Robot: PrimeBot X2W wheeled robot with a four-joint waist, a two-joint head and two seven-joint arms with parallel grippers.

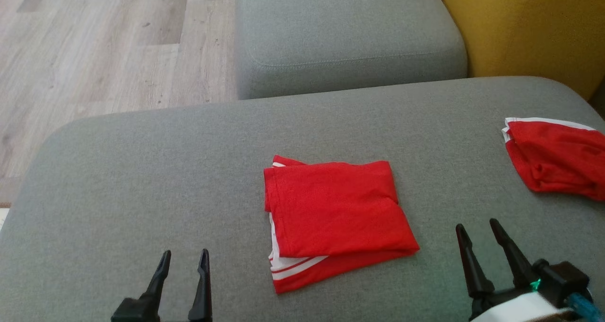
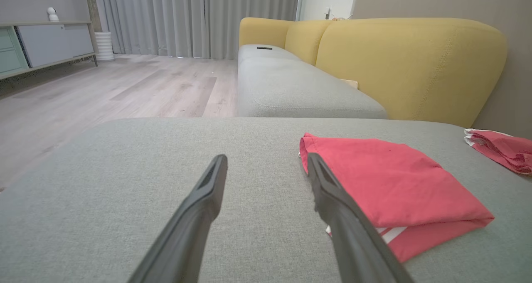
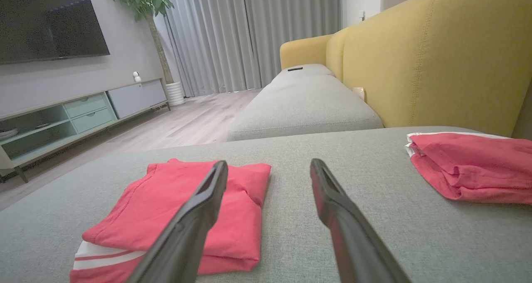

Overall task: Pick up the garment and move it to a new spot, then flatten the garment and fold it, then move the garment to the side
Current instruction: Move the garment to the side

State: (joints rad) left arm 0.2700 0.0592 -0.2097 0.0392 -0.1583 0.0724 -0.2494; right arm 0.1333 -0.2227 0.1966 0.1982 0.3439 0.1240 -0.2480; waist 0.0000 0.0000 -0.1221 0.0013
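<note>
The folded red garment (image 1: 335, 218) lies in the middle of the grey cushion (image 1: 142, 180). The left gripper (image 1: 185, 253) and right gripper (image 1: 476, 225) sit nearer, either side of it, fingers spread, holding nothing. Another red garment (image 1: 555, 159) lies far right

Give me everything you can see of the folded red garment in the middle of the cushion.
The folded red garment looks like thin knit fabric, red with white stripes showing along its near-left edge. It is folded into a rough rectangle of several layers, lying flat and slightly askew near the middle of the grey cushion. A tuck shows on its right edge. Only the cushion touches it.
</note>
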